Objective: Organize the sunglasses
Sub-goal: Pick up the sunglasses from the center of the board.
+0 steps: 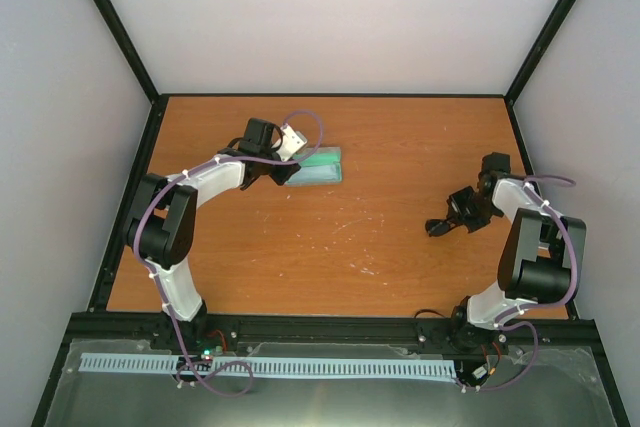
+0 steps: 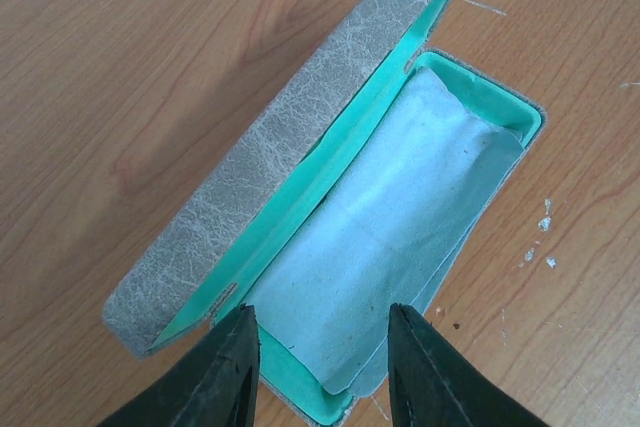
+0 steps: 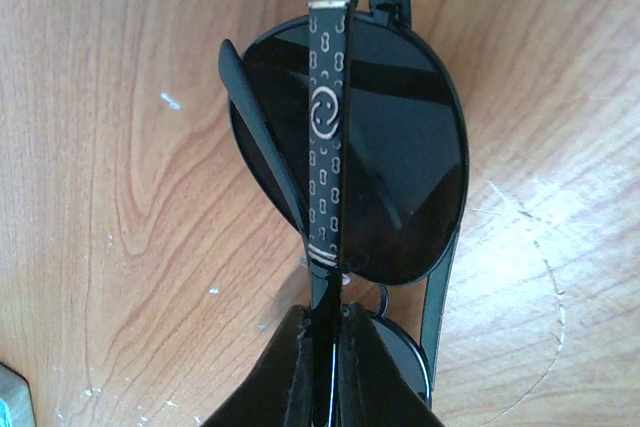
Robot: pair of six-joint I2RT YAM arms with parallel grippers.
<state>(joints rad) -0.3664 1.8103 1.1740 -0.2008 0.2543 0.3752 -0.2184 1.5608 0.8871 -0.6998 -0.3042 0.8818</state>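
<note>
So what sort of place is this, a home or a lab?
Likely a lab robot cell: a wood-grain table boxed in by pale walls and black frame struts, left arm and right arm bolted at its near edge.

Bright, even, diffuse light throughout, no hard glare. From overhead: only faint, soft shadows on the table (image 1: 330,247), pale walls around the table washed out, small detail slightly soft. Left wrist view: crisp wood grain on the table, dim soft shadow on the table along the case (image 2: 270,167) lid, blurred fingers (image 2: 225,377) of the left gripper (image 2: 322,312). Right wrist view: whitish sheen on the table right of the sunglasses (image 3: 390,147), mild reflections in the dark lenses, out-of-focus fingers (image 3: 290,377) of the right gripper (image 3: 325,312).
</note>
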